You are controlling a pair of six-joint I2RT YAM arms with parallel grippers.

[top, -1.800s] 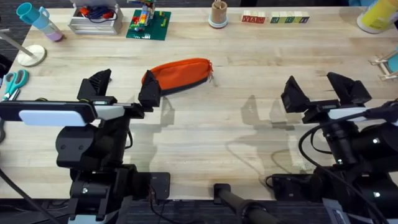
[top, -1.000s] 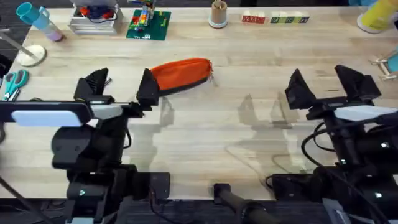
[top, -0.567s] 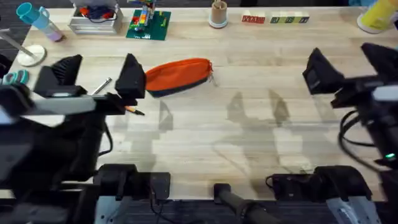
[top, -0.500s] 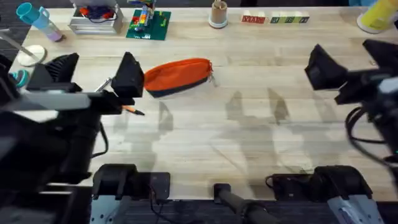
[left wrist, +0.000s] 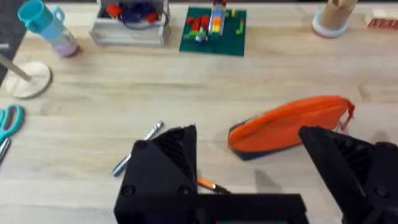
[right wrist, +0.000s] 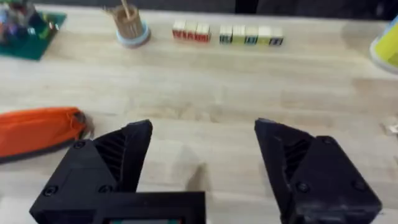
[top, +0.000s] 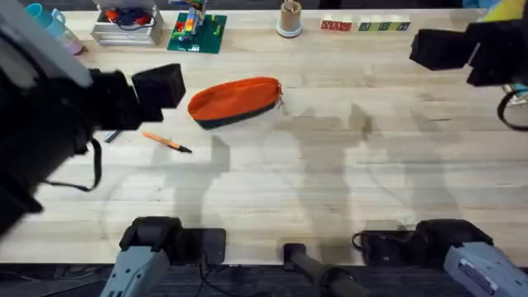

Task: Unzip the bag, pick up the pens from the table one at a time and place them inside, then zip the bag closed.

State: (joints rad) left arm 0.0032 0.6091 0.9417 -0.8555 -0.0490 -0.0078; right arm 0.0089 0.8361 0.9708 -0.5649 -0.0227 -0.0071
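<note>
The orange bag point(top: 235, 99) lies on the table point(top: 330, 173), left of centre, with no opening showing along its top. An orange pen point(top: 167, 143) rests just to its near left. In the left wrist view a grey pen point(left wrist: 138, 148) lies beyond the orange pen point(left wrist: 211, 185), to the bag's point(left wrist: 289, 124) left. My left gripper point(top: 136, 91) hangs high, open and holding nothing, left of the bag; the left wrist view shows the left gripper point(left wrist: 249, 146) spread wide. My right gripper point(top: 470, 49) is raised at the far right. It is open and holds nothing, and the right wrist view shows the right gripper point(right wrist: 204, 134) well clear of the bag point(right wrist: 37, 134).
Along the far edge stand a blue cup point(left wrist: 40, 18), a tray point(left wrist: 130, 18), a green brick plate point(left wrist: 212, 31), a wooden holder point(right wrist: 129, 28) and a row of blocks point(right wrist: 227, 32). Teal scissors point(left wrist: 7, 121) lie at the left edge.
Both arms have risen toward the camera, the left one swinging left and the right one to the far right. The orange pen, once under the left gripper, now lies uncovered. The bag has not moved.
</note>
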